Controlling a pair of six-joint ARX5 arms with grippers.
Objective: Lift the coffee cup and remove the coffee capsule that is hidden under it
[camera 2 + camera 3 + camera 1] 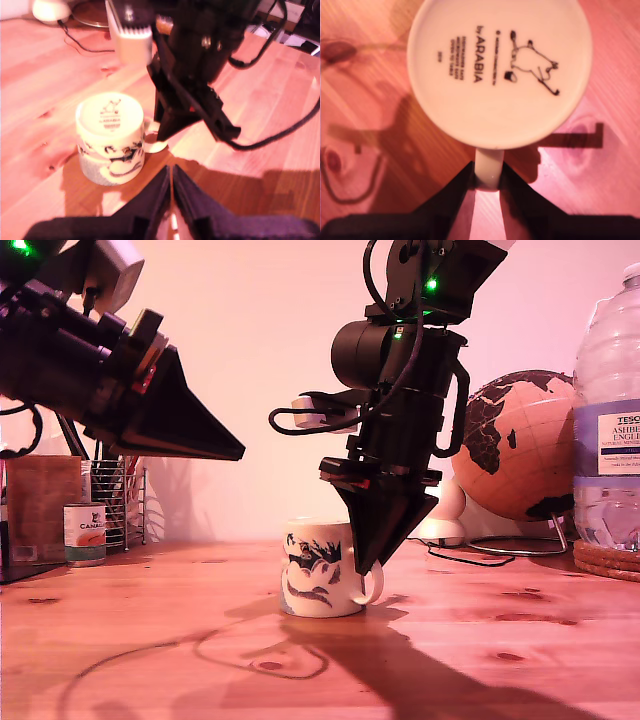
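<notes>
One coffee cup (318, 580) stands upside down on the table (150, 640), my second hand (487, 182) pinching its handle (488, 167). Up at the exterior view's left, my first hand (171, 187) hangs pressed together. Behind: one tin can (84, 533), one globe (515, 445), one water bottle (607, 420).

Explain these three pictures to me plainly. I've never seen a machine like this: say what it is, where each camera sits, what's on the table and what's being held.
These are two robot arms over a wooden table. One picture is from a camera standing off to the side; the other two ride on the arms. On the table an upside-down mug stands, with a small tin, a globe and a water bottle behind. My second end effector has closed on the mug's handle. My first end effector hangs shut and empty above the table. No coffee capsule shows.
</notes>
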